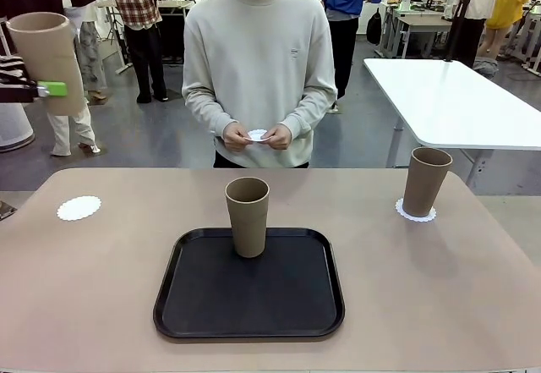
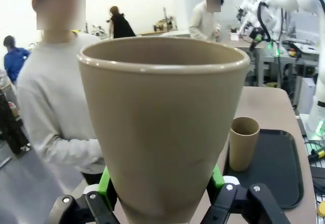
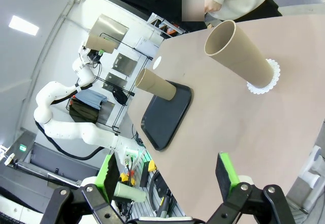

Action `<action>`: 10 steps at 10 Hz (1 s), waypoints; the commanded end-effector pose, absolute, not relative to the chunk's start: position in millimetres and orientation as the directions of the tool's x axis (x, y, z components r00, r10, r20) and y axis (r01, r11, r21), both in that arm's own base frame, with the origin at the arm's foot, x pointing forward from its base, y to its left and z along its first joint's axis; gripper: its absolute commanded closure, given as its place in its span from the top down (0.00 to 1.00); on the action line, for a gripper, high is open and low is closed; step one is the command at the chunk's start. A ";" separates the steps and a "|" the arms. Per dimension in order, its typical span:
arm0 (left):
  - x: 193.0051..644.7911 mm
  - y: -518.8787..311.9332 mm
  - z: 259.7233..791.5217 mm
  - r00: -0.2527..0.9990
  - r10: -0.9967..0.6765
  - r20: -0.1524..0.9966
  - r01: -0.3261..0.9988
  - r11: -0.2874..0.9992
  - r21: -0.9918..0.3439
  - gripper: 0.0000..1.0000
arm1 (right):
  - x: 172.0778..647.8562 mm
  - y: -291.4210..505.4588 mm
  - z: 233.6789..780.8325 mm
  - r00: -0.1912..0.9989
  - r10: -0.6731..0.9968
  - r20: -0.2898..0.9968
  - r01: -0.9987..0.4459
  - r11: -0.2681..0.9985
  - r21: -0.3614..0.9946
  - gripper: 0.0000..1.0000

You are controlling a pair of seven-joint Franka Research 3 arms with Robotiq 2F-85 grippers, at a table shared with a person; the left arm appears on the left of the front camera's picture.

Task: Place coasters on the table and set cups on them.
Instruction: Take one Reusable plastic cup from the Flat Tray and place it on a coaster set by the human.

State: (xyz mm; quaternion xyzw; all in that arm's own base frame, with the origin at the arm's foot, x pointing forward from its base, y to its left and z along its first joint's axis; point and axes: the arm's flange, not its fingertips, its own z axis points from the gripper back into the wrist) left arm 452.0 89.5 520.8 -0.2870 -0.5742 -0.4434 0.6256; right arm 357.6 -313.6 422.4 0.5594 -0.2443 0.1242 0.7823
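Note:
My left gripper [image 1: 42, 90] is shut on a tan cup [image 1: 46, 60], held high above the table's [image 1: 439, 305] far left end; in the left wrist view that cup [image 2: 162, 127] stands upright between the green pads [image 2: 105, 183]. A second cup [image 1: 248, 216] stands on the black tray [image 1: 249, 305]. The third cup [image 1: 425, 181] rests on a white coaster [image 1: 416, 214] at the right. A bare coaster [image 1: 79, 208] lies at the left. The person's hands hold another coaster [image 1: 258, 135]. My right gripper [image 3: 167, 176] hangs open above the table's right side, empty.
The person stands at the far edge, centre. A white table [image 1: 456, 102] stands behind on the right. In the right wrist view the tray [image 3: 165, 115] lies left of the cup on its coaster [image 3: 241, 56], with bare tabletop between it and the fingers.

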 end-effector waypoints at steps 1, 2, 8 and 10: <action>450.3 112.7 527.0 -0.004 -0.194 0.981 0.853 0.511 0.105 0.84 | 356.7 -313.2 421.6 0.853 -0.083 0.515 -0.461 0.342 0.819 1.00; 452.0 130.8 524.3 0.034 -0.169 0.985 0.841 0.537 0.064 0.84 | 356.7 -313.2 421.6 0.853 -0.083 0.515 -0.461 0.342 0.819 1.00; 453.4 198.5 497.1 0.106 -0.110 0.988 0.793 0.609 -0.017 0.84 | 356.7 -313.2 421.6 0.853 -0.083 0.515 -0.461 0.342 0.819 1.00; 455.1 193.9 489.5 0.115 -0.107 0.988 0.788 0.615 -0.025 0.84 | 356.7 -313.2 421.6 0.853 -0.083 0.515 -0.461 0.342 0.819 1.00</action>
